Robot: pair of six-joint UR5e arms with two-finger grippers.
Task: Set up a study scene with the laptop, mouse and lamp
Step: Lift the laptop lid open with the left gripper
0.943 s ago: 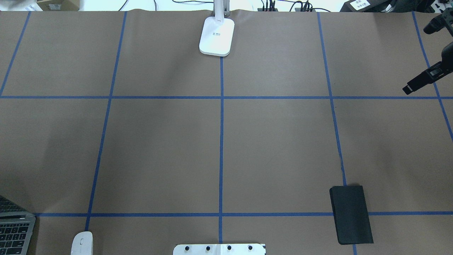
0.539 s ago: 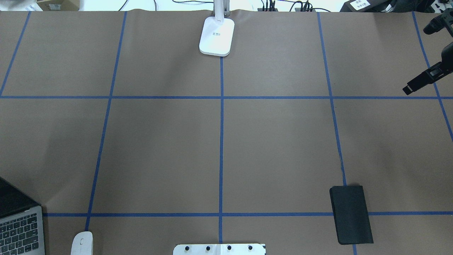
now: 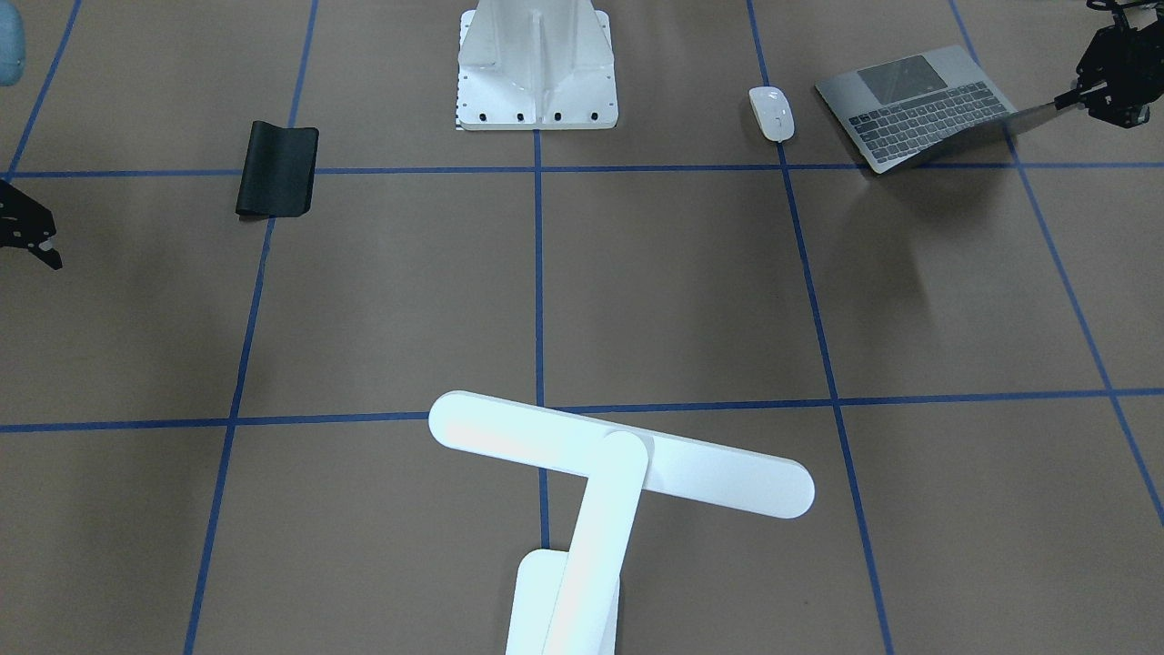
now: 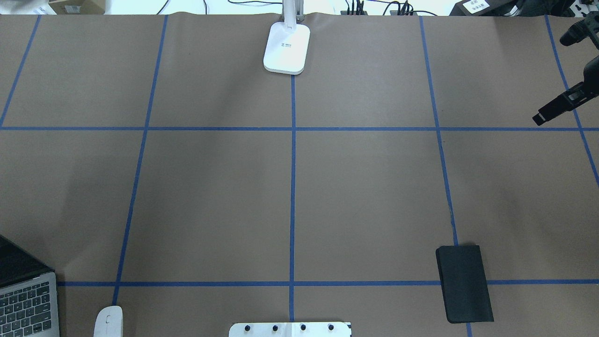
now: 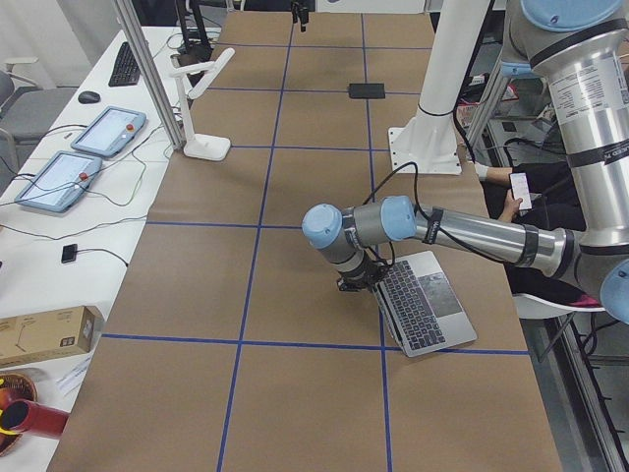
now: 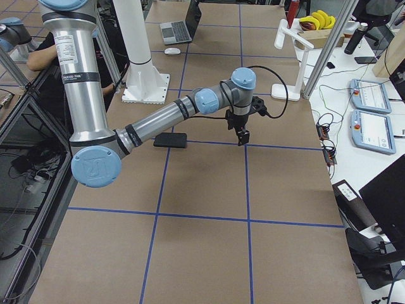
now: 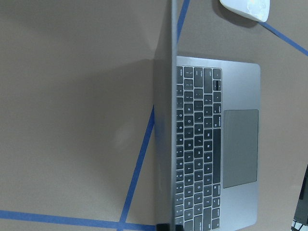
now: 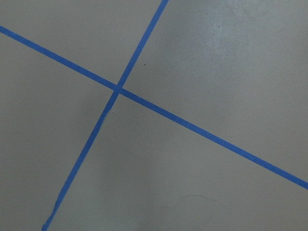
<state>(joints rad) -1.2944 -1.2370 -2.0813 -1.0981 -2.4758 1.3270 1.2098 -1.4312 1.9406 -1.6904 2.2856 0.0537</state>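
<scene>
The laptop [image 3: 918,105], slim matte grey metal with black keys and wide trackpad, stands open at 8 o'clock on the brown-paper table [image 4: 210,187] overhead, the glossy oval mouse [image 3: 771,113] near its 3 o'clock, and the front-facing view, unlike the overhead, shows the left gripper [image 3: 1064,98] at its lid edge, though its grip cannot be told.
</scene>
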